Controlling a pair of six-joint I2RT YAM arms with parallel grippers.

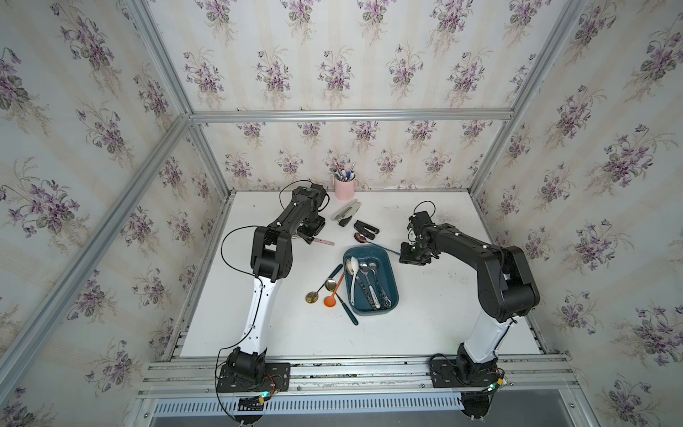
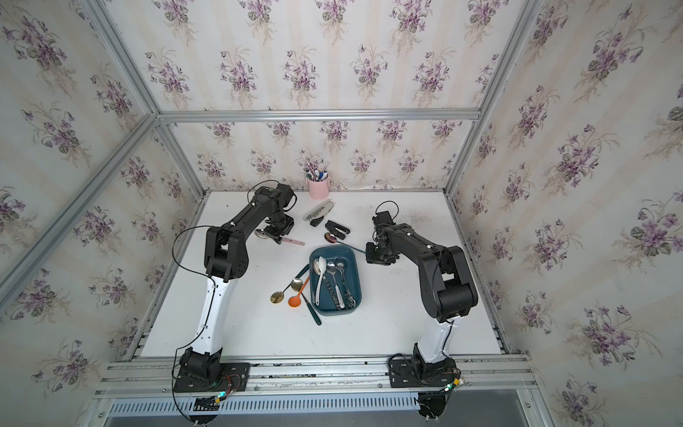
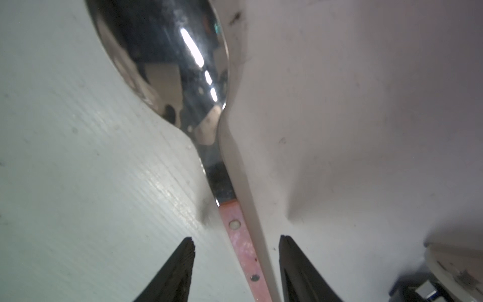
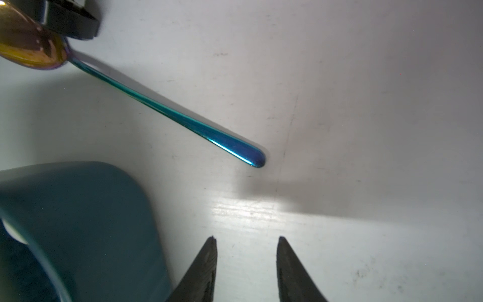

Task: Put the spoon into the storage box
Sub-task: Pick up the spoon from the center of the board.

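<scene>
**tabletop_tim:** So we've got the left gripper (image 3: 236,238) released. Its jaws straddle the handle of the pink-handled spoon (image 3: 206,136) with a gap on both sides, nothing pinched. In a top view that spoon lies flat on the table (image 1: 425,314), up and left of the storage box (image 1: 388,270). The handle tip is near the box corner but not in it. What bites us here?

**yam_fan:** Thin flat handle on a hard board, we reckon. If the jaws close a touch high, they skid over it. If they close off-centre, the spoon pivots and the handle may knock the box. The bowl end could also droop out of a weak pinch. The right gripper (image 4: 247,238) is open too, holding nothing. It hangs over bare table beside the box, near the tip of the iridescent spoon (image 4: 167,113), so a careless sweep nudges either one. The box holds several spoons, so a drop could end up propped on the rim.

**tabletop_tim:** Surface?

**yam_fan:** White board, scuffed and faintly ridged. We see a few loose spoons (image 1: 330,301) just left of the box. Two staplers (image 1: 345,214) and a pink pen cup (image 1: 344,186) sit toward top centre. Violet-flowered wallpaper (image 1: 332,66) all round, aluminium frame (image 1: 351,115).
</scene>
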